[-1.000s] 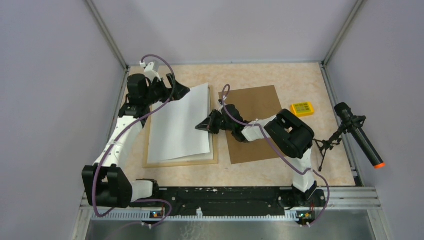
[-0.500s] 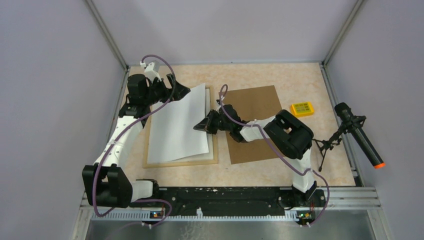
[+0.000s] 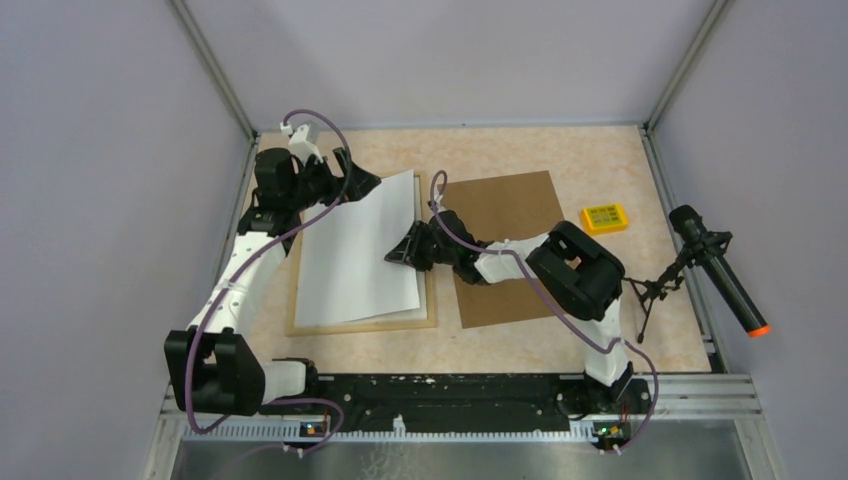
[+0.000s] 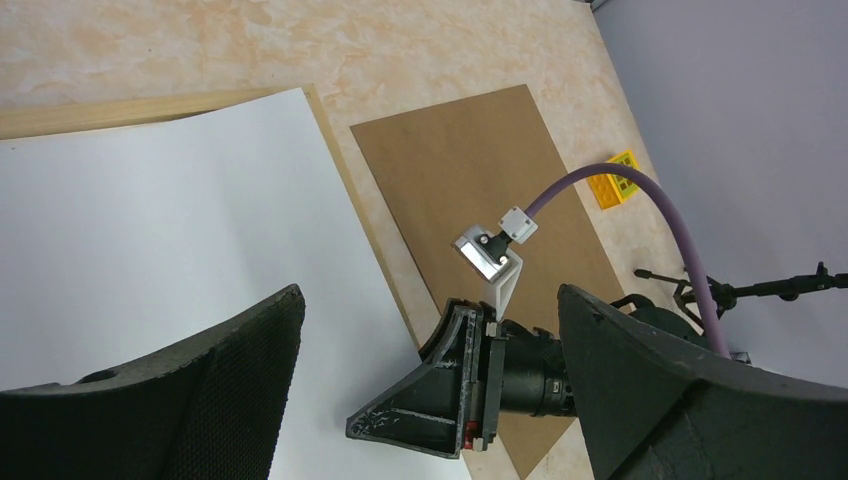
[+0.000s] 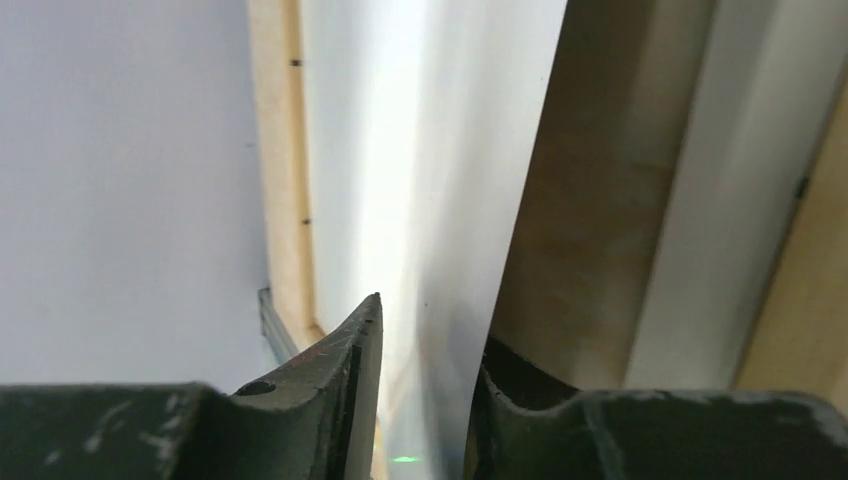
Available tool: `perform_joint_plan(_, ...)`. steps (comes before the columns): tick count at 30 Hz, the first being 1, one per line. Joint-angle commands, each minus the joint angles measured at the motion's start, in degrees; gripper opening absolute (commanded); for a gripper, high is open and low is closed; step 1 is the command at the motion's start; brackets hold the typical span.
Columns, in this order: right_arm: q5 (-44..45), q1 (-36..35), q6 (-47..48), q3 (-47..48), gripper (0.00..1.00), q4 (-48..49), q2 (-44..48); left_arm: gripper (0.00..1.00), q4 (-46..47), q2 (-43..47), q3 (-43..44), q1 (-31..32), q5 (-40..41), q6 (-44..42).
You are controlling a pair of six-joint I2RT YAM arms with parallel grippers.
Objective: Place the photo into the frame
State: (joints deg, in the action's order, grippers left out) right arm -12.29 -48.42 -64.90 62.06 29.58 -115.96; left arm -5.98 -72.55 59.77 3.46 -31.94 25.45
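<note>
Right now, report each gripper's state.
Left gripper: open, holding nothing.
Right gripper: slightly open, the photo edge between its fingers, not clamped.

Counting now: two white-and-black jointed robot arms, left arm (image 3: 245,265) and right arm (image 3: 580,265). Two black two-finger grippers, left gripper (image 3: 358,185) and right gripper (image 3: 398,252). One large rectangular paper photo (image 3: 355,250), plain white side showing. One thin light-wood rectangular frame (image 3: 360,325). One flat brown rectangular backing board (image 3: 515,205). One small yellow plastic block (image 3: 605,217). One black microphone with an orange tip (image 3: 720,272). One beige marbled table (image 3: 600,160).
</note>
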Motion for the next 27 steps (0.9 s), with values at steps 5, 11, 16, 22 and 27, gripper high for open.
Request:
perform_joint_plan(5,6.9,-1.1,10.5,2.7,0.42,-13.6,6.7,0.99,4.1,0.3,-0.6,-1.3,-2.2,1.4)
perform_joint_plan(11,10.3,-1.2,14.4,1.4,0.52,-19.8,10.4,0.99,4.0,0.5,-0.9,-1.3,-1.5,1.1)
perform_joint_plan(16,15.6,-1.2,20.7,1.8,0.57,-28.8,15.5,0.99,4.1,0.4,-0.9,-1.4,-2.0,1.4)
perform_joint_plan(22,21.5,-1.2,26.9,-0.3,0.59,-36.4,21.1,0.99,4.0,0.6,-1.1,-1.3,-1.1,1.0)
perform_joint_plan(27,14.6,-1.2,29.2,-0.2,0.62,-35.7,19.8,0.99,4.3,0.6,-1.2,-1.4,-1.9,1.5)
